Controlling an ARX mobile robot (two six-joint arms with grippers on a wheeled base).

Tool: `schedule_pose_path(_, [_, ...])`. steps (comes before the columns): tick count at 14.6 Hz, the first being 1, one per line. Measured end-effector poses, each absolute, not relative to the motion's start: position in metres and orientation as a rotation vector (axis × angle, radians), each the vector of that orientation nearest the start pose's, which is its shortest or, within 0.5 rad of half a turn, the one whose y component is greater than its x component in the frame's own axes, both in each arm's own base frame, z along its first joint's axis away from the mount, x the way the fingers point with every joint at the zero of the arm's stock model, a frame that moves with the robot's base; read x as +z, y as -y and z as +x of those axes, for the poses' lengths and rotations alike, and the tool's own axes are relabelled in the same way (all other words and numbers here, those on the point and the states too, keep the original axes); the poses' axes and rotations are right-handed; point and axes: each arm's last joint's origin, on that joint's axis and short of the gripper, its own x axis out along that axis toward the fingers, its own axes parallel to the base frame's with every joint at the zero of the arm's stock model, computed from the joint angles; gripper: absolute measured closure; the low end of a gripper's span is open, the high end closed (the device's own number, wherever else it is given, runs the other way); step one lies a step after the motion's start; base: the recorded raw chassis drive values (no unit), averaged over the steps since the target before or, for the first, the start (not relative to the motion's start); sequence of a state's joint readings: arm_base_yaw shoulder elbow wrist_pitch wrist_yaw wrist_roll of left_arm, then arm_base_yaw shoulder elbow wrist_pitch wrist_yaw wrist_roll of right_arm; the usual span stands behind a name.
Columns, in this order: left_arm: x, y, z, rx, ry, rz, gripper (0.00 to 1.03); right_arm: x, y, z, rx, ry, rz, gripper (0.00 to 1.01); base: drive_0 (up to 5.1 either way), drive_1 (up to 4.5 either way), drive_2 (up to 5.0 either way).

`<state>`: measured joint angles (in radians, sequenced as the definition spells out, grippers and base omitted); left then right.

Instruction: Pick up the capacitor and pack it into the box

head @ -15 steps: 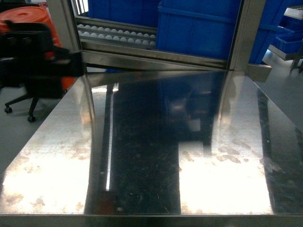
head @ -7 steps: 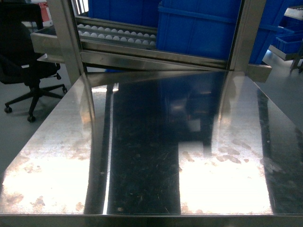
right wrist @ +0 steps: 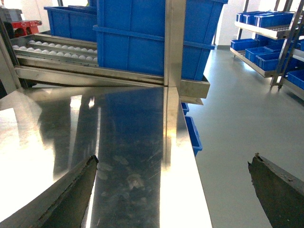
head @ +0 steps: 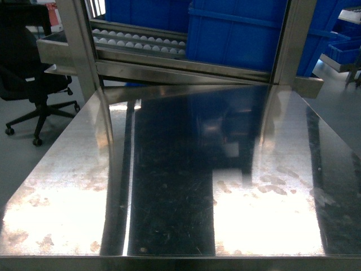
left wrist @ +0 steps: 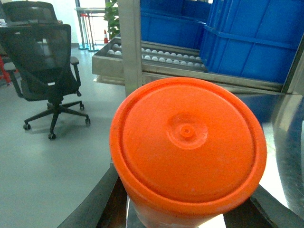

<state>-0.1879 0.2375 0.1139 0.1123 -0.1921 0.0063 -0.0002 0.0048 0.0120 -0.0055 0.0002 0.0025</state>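
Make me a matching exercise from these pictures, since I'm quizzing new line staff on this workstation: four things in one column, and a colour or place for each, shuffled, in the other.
Things:
1. Round capacitor
2. Office chair
3. Large bin
4. Steel table

Descriptions:
A. Blue, on the rack behind the table
B. Orange, filling the left wrist view
C. Shiny, mirroring the rack
D. Black, on the grey floor to the left

Pairs: 1-B, 2-D, 3-A, 4-C

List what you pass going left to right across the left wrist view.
Black office chair → steel upright post → orange round capacitor held up close to the camera → blue bins → shiny steel tabletop at the right edge.
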Motion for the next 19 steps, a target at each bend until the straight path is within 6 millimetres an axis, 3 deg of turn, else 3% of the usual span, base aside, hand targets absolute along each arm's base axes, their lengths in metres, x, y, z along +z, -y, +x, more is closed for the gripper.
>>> schedule_pose_path(4, [0.182,-0.001,0.098,0.028,0.000,0.004,0.59,0.167,0.000,0.097,-0.001,0.003,0.002,0.03,0.0,0.00,0.0])
schedule_pose_path(11, [0.166,0.000,0.098,-0.002,-0.015,0.001,0.59,0.167,0.000,0.097,0.000,0.003,0.002,0.03,0.0,0.00,0.0])
schedule_pose_path(19, [0.167,0.000,0.097,-0.001,-0.002,0.001,0.59,0.167,0.000,0.097,0.000,0.002,0.002,0.03,0.0,0.00,0.0])
